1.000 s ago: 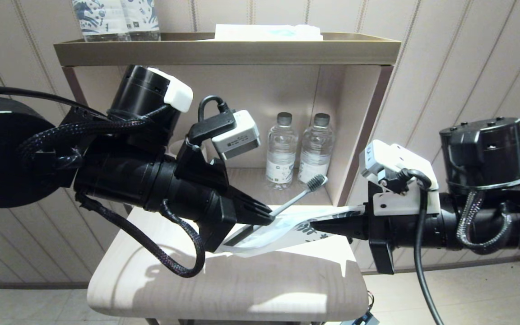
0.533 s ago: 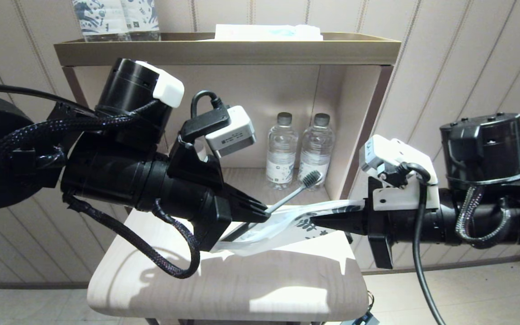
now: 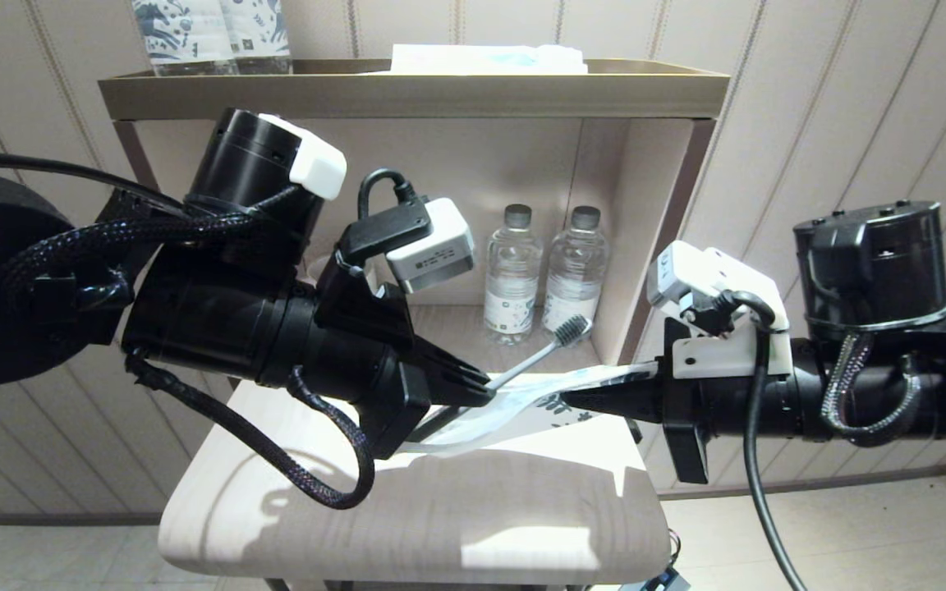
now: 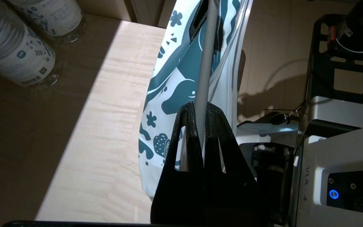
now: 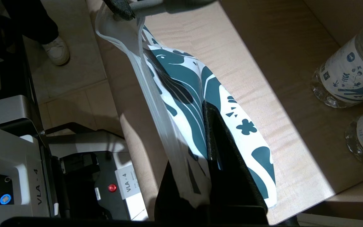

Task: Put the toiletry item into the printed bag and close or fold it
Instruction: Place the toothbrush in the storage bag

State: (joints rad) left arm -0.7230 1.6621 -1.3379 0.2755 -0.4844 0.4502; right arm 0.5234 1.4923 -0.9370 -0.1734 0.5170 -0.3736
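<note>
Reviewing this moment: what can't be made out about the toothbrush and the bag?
- Toothbrush handle end: hidden in the head view by the left gripper; how far it sits inside the printed bag is unclear.
- Bag corner: covered in the right wrist view by the right gripper.
- Bristles: cut off by the left wrist view's edge.

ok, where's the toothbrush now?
Head view, centre: toothbrush held mid-air in the left claw, above the printed bag, bristles toward the water bottles.
</note>
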